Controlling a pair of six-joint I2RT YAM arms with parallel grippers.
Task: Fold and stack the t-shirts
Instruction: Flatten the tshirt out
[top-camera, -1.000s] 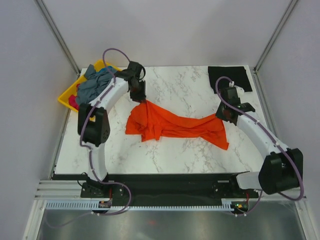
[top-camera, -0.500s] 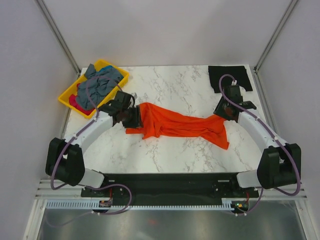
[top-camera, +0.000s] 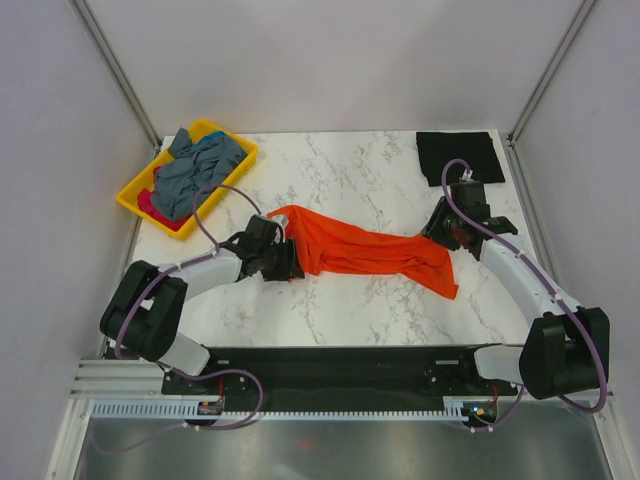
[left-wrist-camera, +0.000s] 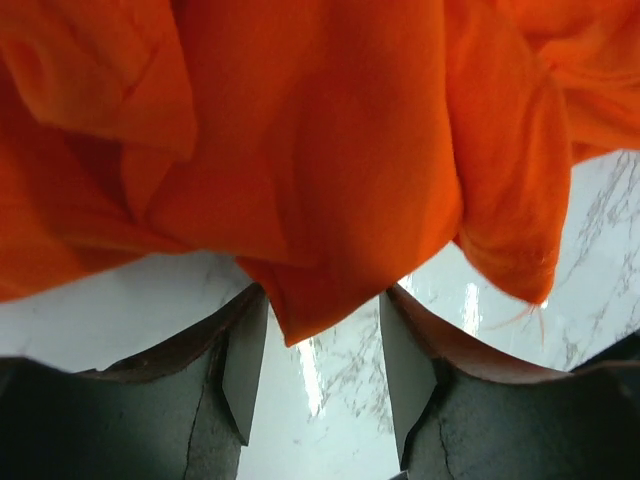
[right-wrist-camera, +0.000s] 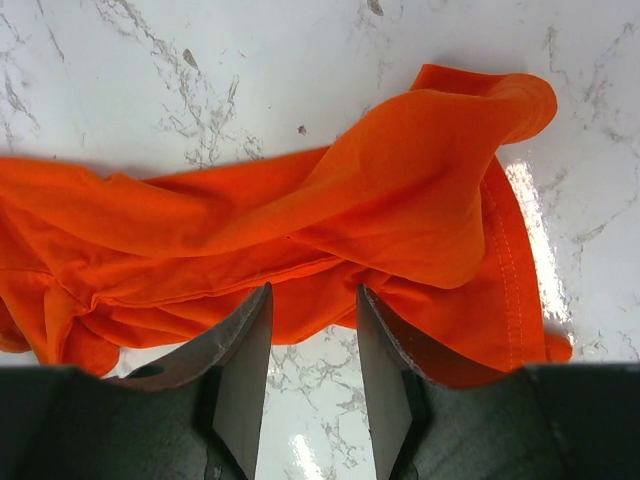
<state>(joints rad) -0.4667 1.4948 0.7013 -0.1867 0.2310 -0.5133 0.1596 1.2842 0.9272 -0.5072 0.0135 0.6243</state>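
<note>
Shows orange t-shirt slack on table, freshly released, left gripper and right gripper both spread at its ends.

So there's a yellow rectangular plastic tray parked at the far left corner of the white grey-veined marble tabletop, sitting at an angle. Plain grey walls all round, a slanted metal frame post at the back, and a white slotted cable duct along the front.
</note>
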